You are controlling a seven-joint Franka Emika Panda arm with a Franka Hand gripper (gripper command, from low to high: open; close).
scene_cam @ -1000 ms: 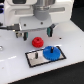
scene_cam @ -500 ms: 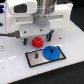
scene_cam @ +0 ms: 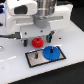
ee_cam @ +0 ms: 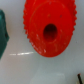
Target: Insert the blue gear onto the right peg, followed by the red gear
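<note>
The red gear [scene_cam: 36,43] lies on the white table just beyond the far edge of the grey plate with a black rim [scene_cam: 36,59]. The blue gear [scene_cam: 51,52] lies flat on the plate's right half, around the right peg. A thin dark pin [scene_cam: 36,55] stands on the plate's left half. My gripper [scene_cam: 42,37] hangs just above and slightly to the exterior view's right of the red gear, its jaws apart and empty. In the wrist view the red gear [ee_cam: 47,30] fills the frame, and its centre hole is visible.
A dark green shape [ee_cam: 2,32] shows at the wrist view's edge beside the red gear. Blue and black fixtures [scene_cam: 10,22] stand at the back on the exterior view's left. White table surface [scene_cam: 15,70] surrounds the plate.
My gripper has come down toward the red gear. Both gears and the plate have stayed where they were.
</note>
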